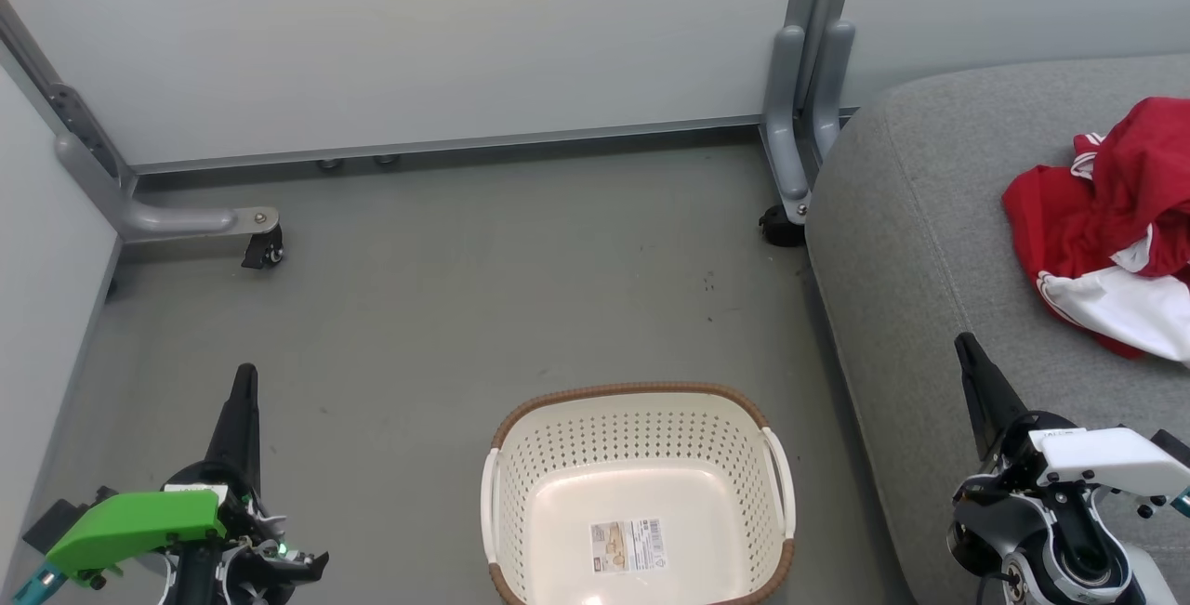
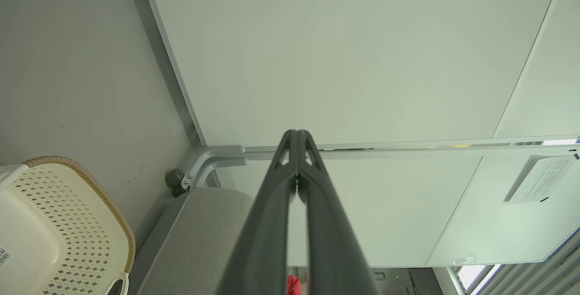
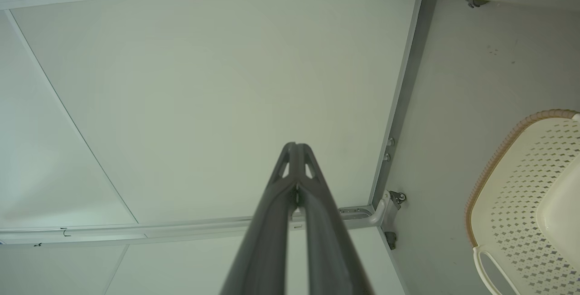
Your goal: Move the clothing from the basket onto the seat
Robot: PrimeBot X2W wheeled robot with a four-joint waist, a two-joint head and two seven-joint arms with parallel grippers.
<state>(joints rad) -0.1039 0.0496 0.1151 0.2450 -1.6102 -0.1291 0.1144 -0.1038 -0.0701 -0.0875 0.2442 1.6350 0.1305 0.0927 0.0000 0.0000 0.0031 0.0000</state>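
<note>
Clothing [image 1: 1111, 233] on the seat [image 1: 911, 243], right of the basket [image 1: 637, 419].

A paper label [image 1: 629, 545] with a barcode lies inside the basket [image 1: 641, 438], and a printed notice [image 2: 538, 179] hangs on a wall panel [image 2: 489, 222]; both are too small to read.

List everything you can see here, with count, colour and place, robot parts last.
clothing: one heap, red and white, on the seat's right side
basket: one, cream with brown rim, on the floor beside the seat
label: one, paper, basket bottom
seat: one, grey, right
partition panels: several, pale grey, behind
casters: several, black, under the panel feet
left fingers: two, dark, shut, lower left
right fingers: two, dark, shut, lower right
</note>
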